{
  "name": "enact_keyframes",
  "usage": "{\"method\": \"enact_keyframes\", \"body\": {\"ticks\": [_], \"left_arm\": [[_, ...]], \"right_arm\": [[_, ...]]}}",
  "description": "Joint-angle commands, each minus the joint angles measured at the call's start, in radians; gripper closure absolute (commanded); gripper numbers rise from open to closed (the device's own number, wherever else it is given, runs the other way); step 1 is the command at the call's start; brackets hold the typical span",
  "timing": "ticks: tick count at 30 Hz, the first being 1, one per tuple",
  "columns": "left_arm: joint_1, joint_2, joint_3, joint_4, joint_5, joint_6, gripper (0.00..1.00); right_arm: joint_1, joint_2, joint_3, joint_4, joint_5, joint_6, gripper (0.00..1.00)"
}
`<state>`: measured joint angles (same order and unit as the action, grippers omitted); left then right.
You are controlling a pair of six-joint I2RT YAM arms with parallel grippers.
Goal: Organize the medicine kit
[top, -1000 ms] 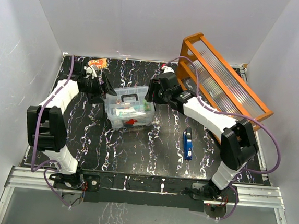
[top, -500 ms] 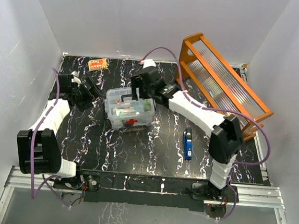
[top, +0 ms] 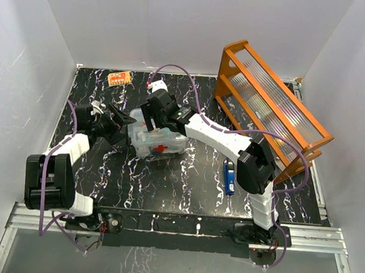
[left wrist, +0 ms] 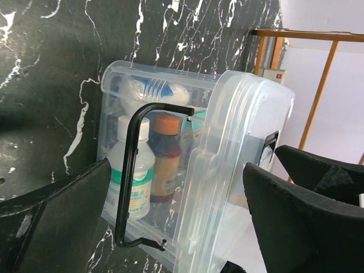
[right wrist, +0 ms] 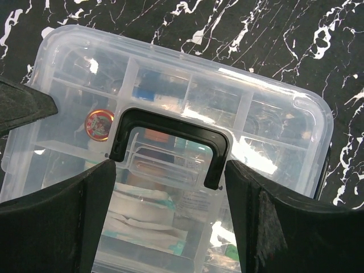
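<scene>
The medicine kit, a clear box with a red cross on its front, stands mid-table with its clear lid on. The lid's dark handle lies flat. My right gripper hovers over the lid, open; in the right wrist view the right gripper straddles the handle without touching it. My left gripper is at the kit's left end, open. In the left wrist view the left gripper frames that end, where a black wire clasp and bottles inside show.
A large orange wooden rack with ribbed clear panels leans at the back right. A blue object lies on the black marbled table right of the kit. A small orange packet lies at the back left corner.
My right arm swung left from beside the kit to over its lid, and its jaws widened. My left gripper stayed near the kit's left end and opened wider.
</scene>
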<state>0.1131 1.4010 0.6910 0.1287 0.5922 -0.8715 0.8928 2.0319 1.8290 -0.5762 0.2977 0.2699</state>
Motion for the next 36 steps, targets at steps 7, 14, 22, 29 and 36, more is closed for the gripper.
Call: {"method": "enact_keyframes", "body": {"ticks": [7, 14, 22, 29, 36], "left_arm": [[0.002, -0.028, -0.014, 0.084, 0.124, -0.077, 0.11], [0.002, -0.083, 0.089, -0.205, 0.031, 0.087, 0.27], [0.002, -0.037, 0.17, -0.356, 0.044, 0.189, 0.41], [0.001, -0.001, 0.226, -0.419, 0.067, 0.24, 0.55], [-0.002, -0.001, 0.269, -0.451, 0.081, 0.254, 0.59]], "right_arm": [[0.005, 0.016, -0.003, -0.025, 0.029, 0.012, 0.26], [0.005, 0.024, 0.0, -0.032, 0.031, 0.02, 0.29], [0.005, 0.037, -0.006, -0.043, 0.029, 0.026, 0.31], [0.005, 0.046, -0.014, -0.041, 0.027, 0.034, 0.32], [0.005, 0.058, -0.016, -0.043, 0.024, 0.034, 0.33]]}}
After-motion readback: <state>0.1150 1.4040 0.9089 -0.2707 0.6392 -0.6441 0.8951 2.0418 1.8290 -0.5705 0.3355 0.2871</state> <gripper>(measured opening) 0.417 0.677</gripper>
